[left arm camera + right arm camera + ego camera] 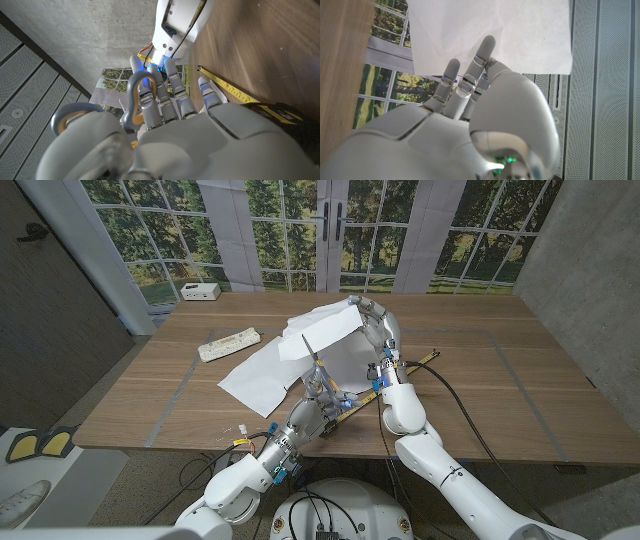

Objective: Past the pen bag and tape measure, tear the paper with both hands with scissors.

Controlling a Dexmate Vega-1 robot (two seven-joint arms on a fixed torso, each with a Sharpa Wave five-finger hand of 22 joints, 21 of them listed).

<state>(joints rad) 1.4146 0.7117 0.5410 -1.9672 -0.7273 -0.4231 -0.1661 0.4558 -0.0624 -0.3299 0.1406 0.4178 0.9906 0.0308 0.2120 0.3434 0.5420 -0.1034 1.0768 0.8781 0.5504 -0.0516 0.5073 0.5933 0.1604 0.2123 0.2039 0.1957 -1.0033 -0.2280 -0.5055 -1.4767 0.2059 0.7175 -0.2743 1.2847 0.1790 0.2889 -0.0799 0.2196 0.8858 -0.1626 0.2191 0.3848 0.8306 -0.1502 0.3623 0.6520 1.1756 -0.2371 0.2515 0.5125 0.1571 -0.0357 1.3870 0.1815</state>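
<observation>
A large white paper (268,372) lies mid-table, its far edge lifted off the wood. My right hand (376,330) grips that raised edge; in the right wrist view its fingers (481,59) press against the paper (520,30). My left hand (322,396) holds grey-handled scissors (314,356), blades pointing up into the paper's near side. The handle loops (131,95) sit around my left hand's fingers (165,107). A yellow tape measure (402,371) stretches across the table beneath my right forearm, its strip (227,88) showing in the left wrist view. A whitish pen bag (228,344) lies left of the paper.
A small white box (200,291) stands at the back left edge, near the window wall. Cables run over the table at the right beside the tape. Bare wood (520,370) stretches to the right of my right arm.
</observation>
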